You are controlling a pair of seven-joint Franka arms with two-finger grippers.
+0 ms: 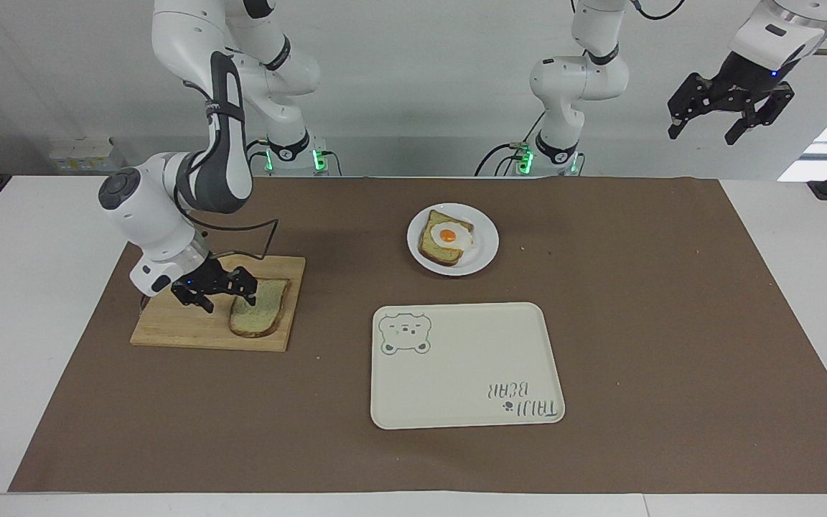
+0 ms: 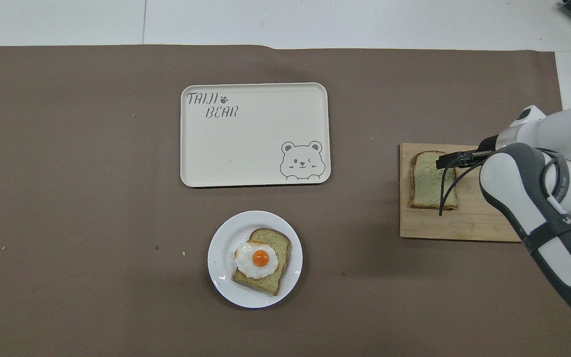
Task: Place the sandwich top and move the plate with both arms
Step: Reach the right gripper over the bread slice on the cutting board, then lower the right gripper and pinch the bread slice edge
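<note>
The sandwich top (image 1: 261,310) is a plain bread slice lying on a wooden cutting board (image 1: 176,323) toward the right arm's end of the table. It also shows in the overhead view (image 2: 429,186). My right gripper (image 1: 227,296) is open and low over the board. Its fingers hang above the slice's edge, not touching it. The white plate (image 1: 484,251) holds a slice with a fried egg (image 1: 448,235) and also shows in the overhead view (image 2: 221,238). My left gripper (image 1: 704,131) waits open, high above the left arm's end.
A cream bear-print tray (image 1: 467,366) lies farther from the robots than the plate, and it shows in the overhead view (image 2: 246,144). A brown mat (image 1: 672,323) covers the table. The right arm's cable loops over the board.
</note>
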